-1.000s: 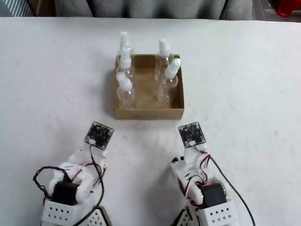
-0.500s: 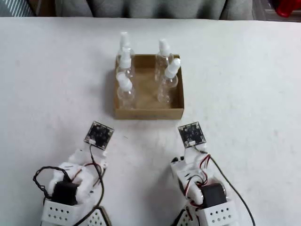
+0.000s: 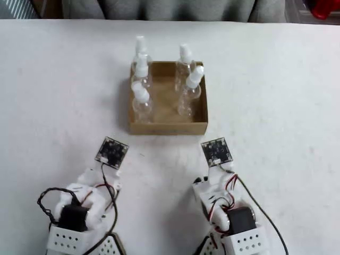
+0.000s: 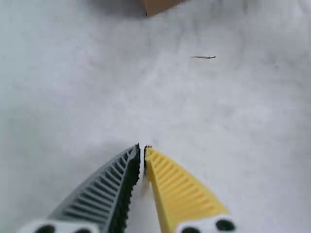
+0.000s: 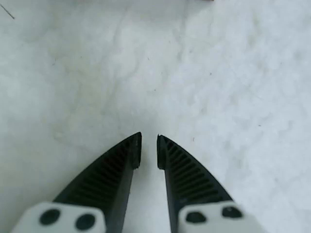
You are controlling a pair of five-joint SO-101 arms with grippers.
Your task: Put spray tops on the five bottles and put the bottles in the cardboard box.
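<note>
The cardboard box [image 3: 169,127] sits at the middle of the table in the high view. Several clear bottles with white spray tops stand upright in it, three along its left side [image 3: 141,101] and two along its right side [image 3: 190,90]. Both arms are drawn back near the table's front edge, well short of the box. My left gripper [image 4: 142,148] hangs just above the bare white tabletop, its grey and yellow fingers shut and holding nothing. My right gripper [image 5: 149,141] is over bare table too, black fingers shut to a thin slit, with nothing between them.
The left arm [image 3: 79,210] and the right arm [image 3: 234,212] stand side by side at the front. A corner of the box [image 4: 160,5] shows in the left wrist view. White tabletop [image 3: 276,95] stretches wide on both sides of the box.
</note>
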